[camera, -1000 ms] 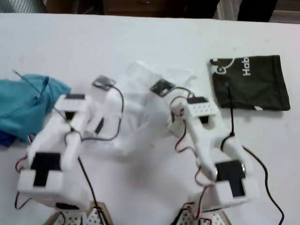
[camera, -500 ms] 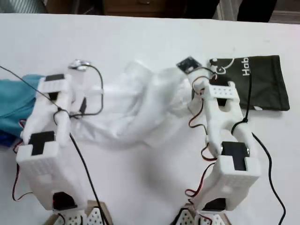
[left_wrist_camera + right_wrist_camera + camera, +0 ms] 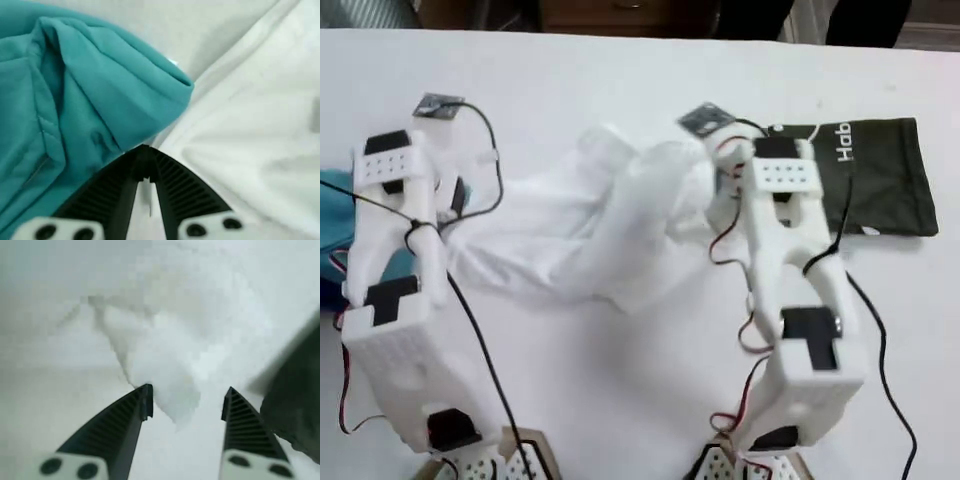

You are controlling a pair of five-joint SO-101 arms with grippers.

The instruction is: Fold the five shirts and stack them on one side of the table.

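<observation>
One white shirt, long axis laid crosswise; left gripper pinched shut on the end beside teal shirt; right gripper spread open astride the opposite bunched end, near folded dark shirt.

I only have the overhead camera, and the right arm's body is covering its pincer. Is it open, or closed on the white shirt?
Observer: Open. The right pincer has its jaws apart, with a bunched fold of the white shirt lying between them, unclamped.
Operator: And the left one?
Observer: The left pincer is shut, and its tips meet at the white shirt's edge, right beside the teal shirt.
Operator: Is the dark shirt inside the right jaws?
Observer: No. The dark shirt lies just outside them, to one side.
</observation>
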